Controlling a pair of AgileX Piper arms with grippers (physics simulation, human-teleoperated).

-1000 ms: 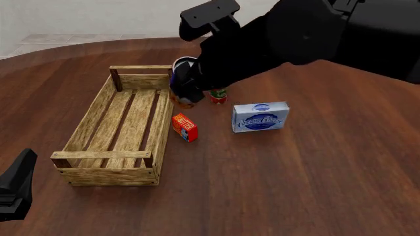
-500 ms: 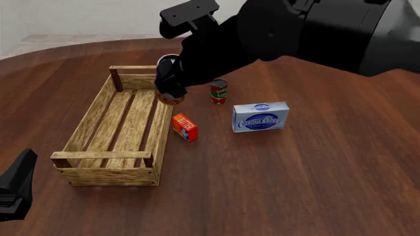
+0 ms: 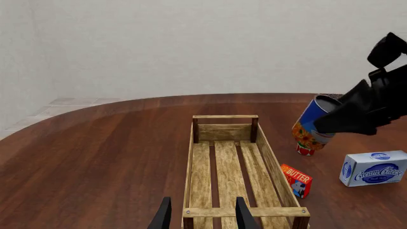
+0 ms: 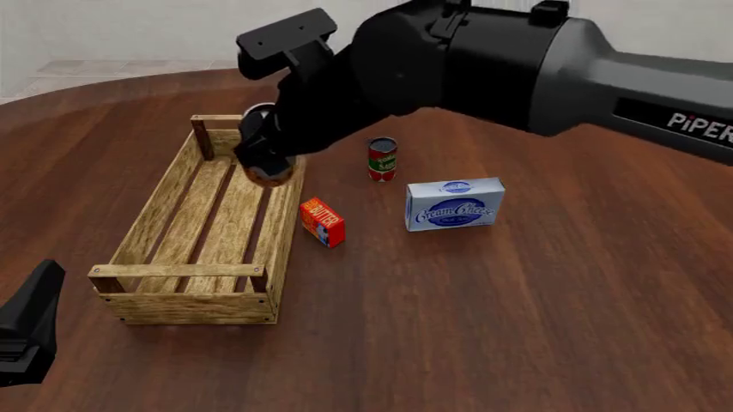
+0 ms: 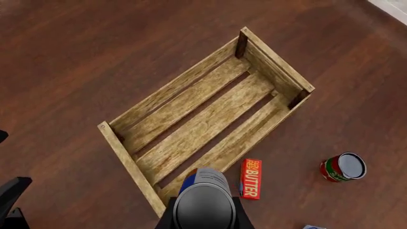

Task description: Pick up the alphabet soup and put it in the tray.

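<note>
The alphabet soup (image 4: 273, 177), a blue and orange can with a pale top, hangs tilted in the air over the far part of the tray's right long wall. My right gripper (image 4: 264, 160) is shut on it. In the left wrist view the soup (image 3: 311, 126) shows in black fingers (image 3: 353, 117). The right wrist view looks down on its top (image 5: 205, 202), over the wooden slat tray (image 5: 190, 121). The tray (image 4: 184, 306) lies lengthwise on the table with nothing inside. My left gripper (image 3: 202, 217) stands open just short of the tray's near end (image 3: 245, 211), low at the front left (image 4: 29, 330).
A small red and green can (image 4: 382, 160) stands right of the tray. An orange butter box (image 4: 322, 221) lies close to the tray's right wall. A blue and white cream cheese box (image 4: 455, 204) stands further right. The brown wooden table curves away at the back.
The right arm has carried the soup leftward, from beside the small can to above the tray's right wall. The small can is now uncovered. The left gripper has not moved.
</note>
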